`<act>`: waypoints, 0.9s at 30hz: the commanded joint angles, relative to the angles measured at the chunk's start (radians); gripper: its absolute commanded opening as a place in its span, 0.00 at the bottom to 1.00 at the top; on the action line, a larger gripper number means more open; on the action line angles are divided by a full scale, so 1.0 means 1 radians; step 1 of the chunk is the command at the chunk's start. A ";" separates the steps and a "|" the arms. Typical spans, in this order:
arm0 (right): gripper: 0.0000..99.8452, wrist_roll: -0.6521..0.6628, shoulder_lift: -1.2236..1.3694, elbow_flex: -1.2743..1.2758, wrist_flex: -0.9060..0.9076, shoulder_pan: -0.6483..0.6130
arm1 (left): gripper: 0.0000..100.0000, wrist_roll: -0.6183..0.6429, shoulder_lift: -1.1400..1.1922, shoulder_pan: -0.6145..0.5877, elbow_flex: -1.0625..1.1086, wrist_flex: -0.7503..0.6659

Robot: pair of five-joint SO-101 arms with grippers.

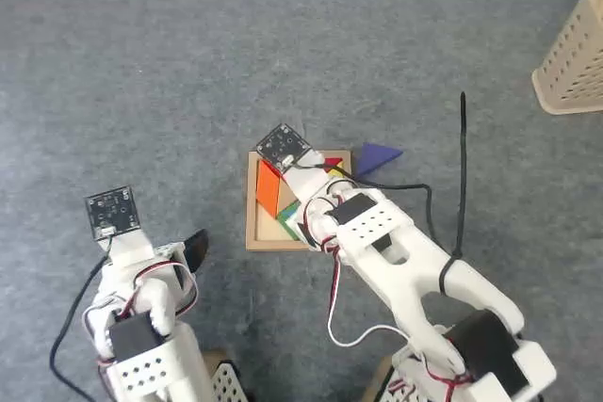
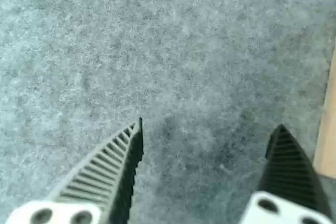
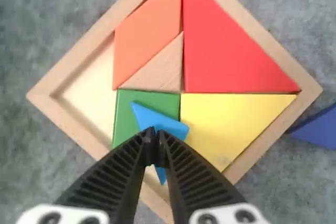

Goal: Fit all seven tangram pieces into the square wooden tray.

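Observation:
The square wooden tray (image 3: pixel 252 40) holds an orange parallelogram (image 3: pixel 149 32), a big red triangle (image 3: pixel 226 51), a big yellow triangle (image 3: pixel 226 121), a small bare-wood triangle (image 3: pixel 163 72) and a green square (image 3: pixel 126 116). A light blue triangle (image 3: pixel 168 124) lies askew on top of the green square. My right gripper (image 3: pixel 154 136) is shut, its tips on that triangle. A dark blue triangle (image 1: pixel 377 156) lies on the carpet just outside the tray (image 1: pixel 252 233). My left gripper (image 2: pixel 210 124) hangs open over bare carpet to the left of the tray.
Bare tray floor (image 3: pixel 86 95) shows beside the green square and the orange piece. A beige perforated basket (image 1: pixel 575 54) stands at the far right. A black cable (image 1: pixel 462 176) runs beside the right arm (image 1: pixel 377 223). Grey carpet covers the table.

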 commanded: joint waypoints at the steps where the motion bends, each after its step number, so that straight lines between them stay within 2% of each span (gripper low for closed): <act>1: 0.01 0.051 -0.018 0.009 0.036 0.015 | 0.35 -0.002 -0.012 0.002 -0.013 -0.002; 11: 0.01 0.052 -0.019 0.011 0.056 0.093 | 0.35 -0.002 -0.012 0.002 -0.013 -0.002; 22: 0.01 0.095 -0.252 0.158 0.068 0.087 | 0.35 -0.002 -0.012 0.002 -0.013 -0.002; 27: 0.01 0.092 -0.271 0.198 0.002 0.074 | 0.35 -0.002 -0.012 0.002 -0.013 -0.002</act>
